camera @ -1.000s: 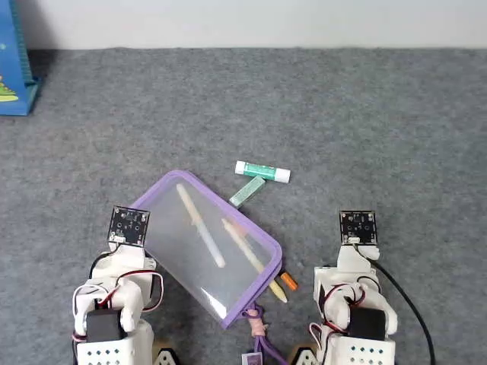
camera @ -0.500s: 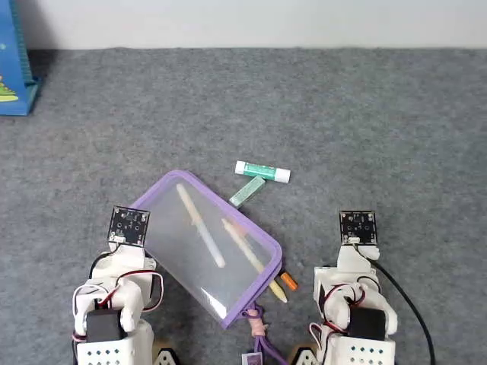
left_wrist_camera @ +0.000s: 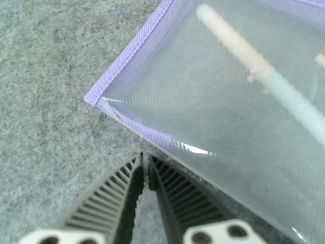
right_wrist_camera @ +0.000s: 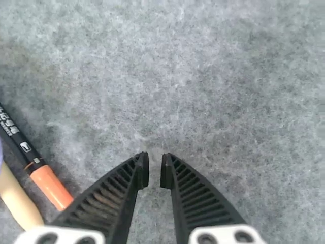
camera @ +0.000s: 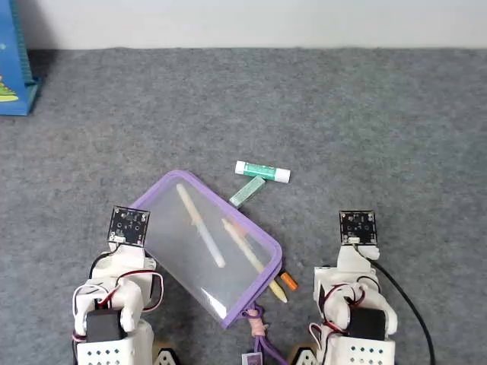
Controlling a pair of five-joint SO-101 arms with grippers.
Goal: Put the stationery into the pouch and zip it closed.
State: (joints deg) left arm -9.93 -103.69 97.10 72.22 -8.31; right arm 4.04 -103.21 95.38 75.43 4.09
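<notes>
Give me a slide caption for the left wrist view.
Left gripper, shut, near the purple edge of the pouch, a pen inside.

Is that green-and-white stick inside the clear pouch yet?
Out. The stick lies on the carpet beyond the pouch, past its purple edge.

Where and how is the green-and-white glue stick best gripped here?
Probably the glue stick at mid-barrel, from straight above, closing across its narrow width: it lies flat on the carpet, and a green strip crowds its near side.
</notes>
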